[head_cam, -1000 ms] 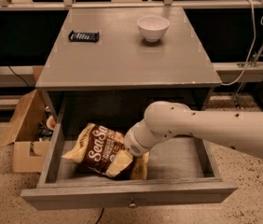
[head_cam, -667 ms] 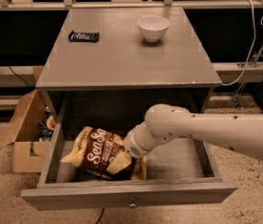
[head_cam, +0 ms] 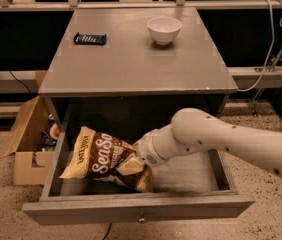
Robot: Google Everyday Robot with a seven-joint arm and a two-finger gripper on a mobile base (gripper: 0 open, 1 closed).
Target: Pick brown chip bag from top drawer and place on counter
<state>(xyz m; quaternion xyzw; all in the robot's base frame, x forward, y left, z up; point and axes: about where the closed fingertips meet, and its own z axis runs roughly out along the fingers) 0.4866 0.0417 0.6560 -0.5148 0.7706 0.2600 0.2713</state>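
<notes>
The gripper (head_cam: pixel 142 160) sat in the top drawer (head_cam: pixel 131 207), against the right end of the brown chip bag (head_cam: pixel 98 159), which lay left of centre. The jaws were closing on the bag. The lift would best draw outward, clearing the worktop's (head_cam: pixel 131 64) front edge.

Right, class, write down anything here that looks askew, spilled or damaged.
Nothing is spilled or broken. The chip bag lies crumpled and tilted in the open drawer, with the claw against its right end. The bowl stands upright on the counter.
</notes>
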